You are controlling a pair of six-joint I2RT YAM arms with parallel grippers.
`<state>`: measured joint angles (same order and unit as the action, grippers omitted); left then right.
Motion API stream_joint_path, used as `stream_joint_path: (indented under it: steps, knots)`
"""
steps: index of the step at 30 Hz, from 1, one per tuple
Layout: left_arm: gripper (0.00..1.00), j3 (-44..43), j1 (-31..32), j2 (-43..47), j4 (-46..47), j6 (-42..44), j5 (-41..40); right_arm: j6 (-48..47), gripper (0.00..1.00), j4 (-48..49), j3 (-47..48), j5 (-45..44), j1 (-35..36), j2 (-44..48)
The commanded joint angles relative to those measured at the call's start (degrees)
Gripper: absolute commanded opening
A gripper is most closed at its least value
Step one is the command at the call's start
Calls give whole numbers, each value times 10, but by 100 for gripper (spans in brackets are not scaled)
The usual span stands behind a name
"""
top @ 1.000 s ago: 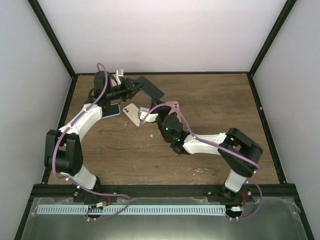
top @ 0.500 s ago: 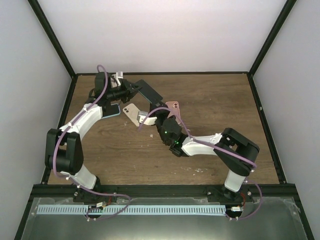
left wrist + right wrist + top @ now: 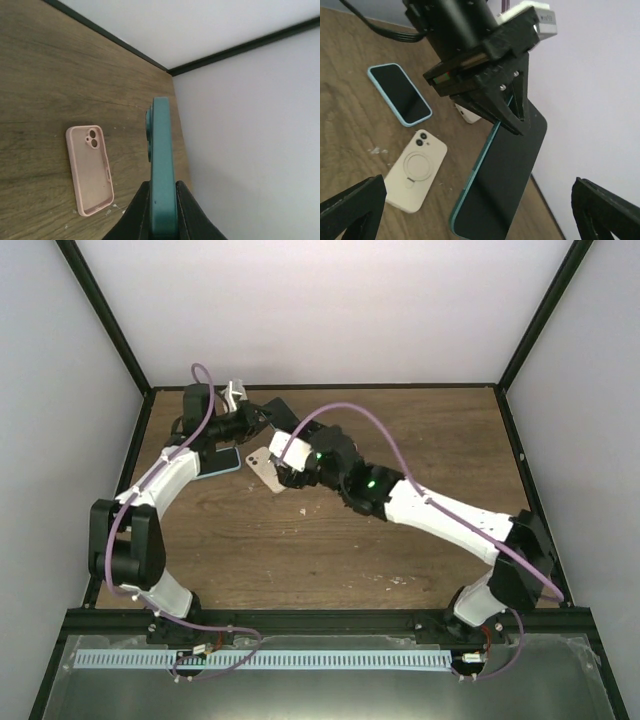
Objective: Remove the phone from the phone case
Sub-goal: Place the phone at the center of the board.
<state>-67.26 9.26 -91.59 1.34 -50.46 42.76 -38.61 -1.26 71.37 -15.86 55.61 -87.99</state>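
The phone (image 3: pixel 161 150), teal with a dark screen, is out of its case and held off the table, edge-on in the left wrist view. My left gripper (image 3: pixel 162 187) is shut on its end. The phone case (image 3: pixel 90 170), pink and empty, lies open side up on the wood. In the top view my left gripper (image 3: pixel 262 418) holds the phone (image 3: pixel 283 412) near the back left, and the right arm hides the case. My right gripper (image 3: pixel 480 215) is open wide, facing the phone (image 3: pixel 505 170), touching nothing.
A cream case with a ring stand (image 3: pixel 415 172) and a phone in a light blue case (image 3: pixel 400 94) lie on the table below the held phone. The cream case (image 3: pixel 262 465) sits just left of my right wrist. Black frame rails edge the table.
My right gripper has opened and let go of the phone. The right arm has swung left, close to the left gripper. The left gripper still holds the phone.
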Motion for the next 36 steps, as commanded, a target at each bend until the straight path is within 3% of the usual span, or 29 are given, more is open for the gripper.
stream_joint_path:
  steps: [1,6,10,14,21,23,28,36]
  knots:
    - [0,10,-1,39,75,78,81,148,100,-204,76,207,-65,33]
    - [0,22,1,52,112,110,152,221,100,-281,127,392,-169,46]
    - [0,48,9,61,214,78,212,267,100,-316,152,535,-248,39]
    - [0,61,33,76,284,64,231,310,89,-338,171,666,-304,14]
    - [0,46,78,95,253,108,239,402,73,-315,158,778,-321,3]
    - [0,48,81,93,273,94,242,411,67,-307,144,787,-321,2]
    - [0,43,87,88,291,80,242,437,36,-291,131,802,-321,-4]
    - [0,37,90,80,281,87,236,457,6,-275,124,830,-321,-14]
